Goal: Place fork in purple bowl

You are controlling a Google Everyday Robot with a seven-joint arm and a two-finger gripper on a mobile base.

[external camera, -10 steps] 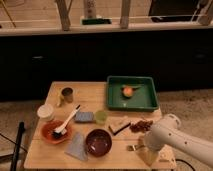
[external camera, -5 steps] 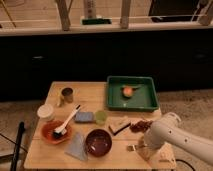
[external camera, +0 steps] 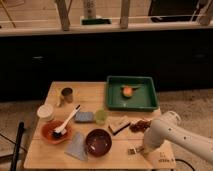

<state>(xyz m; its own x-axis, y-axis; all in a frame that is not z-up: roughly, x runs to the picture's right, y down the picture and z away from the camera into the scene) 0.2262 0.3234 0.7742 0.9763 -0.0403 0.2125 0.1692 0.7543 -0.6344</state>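
Your gripper (external camera: 143,148) is low over the front right part of the table (external camera: 95,89), at the end of the white arm (external camera: 167,132) that comes in from the right. You cannot tell whether it is open or closed, since the arm's bulk covers it.

The fork (external camera: 132,150) lies flat on the wood just left of the gripper and close to the table's front edge, with little board in front of it. Whether the gripper touches it is unclear. The table's right edge is under the arm.

The purple bowl (external camera: 98,142) sits to the fork's left, near the same front edge. A bare strip of table lies between them, which is your clearest lane. A grey-blue cloth (external camera: 77,148) lies just beside the bowl on its left. Behind the lane are a brown block (external camera: 119,125) and a dark reddish item (external camera: 140,125), and a small green cup (external camera: 101,116) stands behind the bowl.

The fork's long axis seems to run roughly left to right, along the front edge. You cannot tell which end has the tines.

Farther left, an orange bowl (external camera: 55,132) holds a brush (external camera: 66,122). The green tray (external camera: 132,102) is at the back right, well apart from the fork.
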